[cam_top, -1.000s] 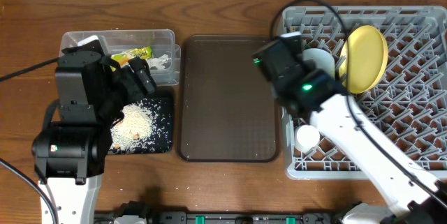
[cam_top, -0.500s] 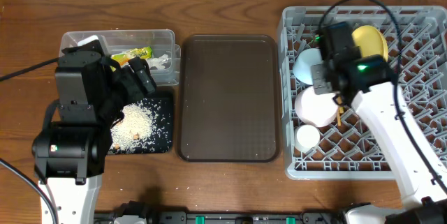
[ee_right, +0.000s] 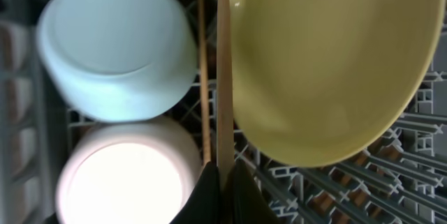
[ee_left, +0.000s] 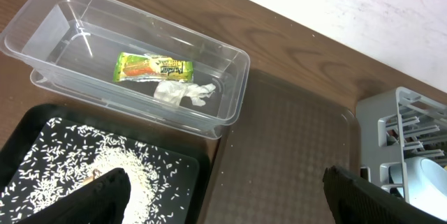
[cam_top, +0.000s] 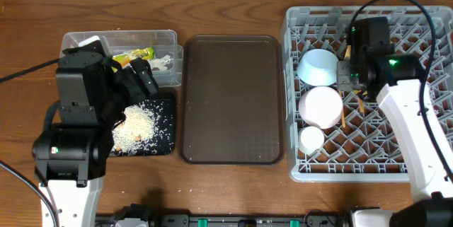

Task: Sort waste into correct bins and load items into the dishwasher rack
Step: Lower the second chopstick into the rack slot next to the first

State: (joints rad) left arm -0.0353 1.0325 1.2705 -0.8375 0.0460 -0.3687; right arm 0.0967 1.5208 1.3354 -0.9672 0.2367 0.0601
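Hanging over the near-left part of the desk [cam_top: 233, 191], the left hand [ee_left: 227, 182] is spreading its fingers wide and gripping nothing; below it the black tray [cam_top: 168, 148] is carrying the rice scraps [cam_top: 134, 128]. In the dishwasher rack [cam_top: 333, 172] the cup [cam_top: 310, 139], the white bowl [cam_top: 320, 107] and the blue bowl [cam_top: 318, 66] are sitting in a row (nearest first). Just beside them the right hand [ee_right: 225, 175] is pinching a chopstick [ee_right: 223, 77] with its fingers shut, the second chopstick [ee_right: 201, 77] and the yellow plate [ee_right: 328, 63] alongside. Farther back, the clear tub [ee_left: 230, 49] is holding the wrapper [ee_left: 154, 69] and the napkin [ee_left: 183, 93]. The loading seems to be finishing: the next move is asking for lowering this stick between the pegs, then opening.
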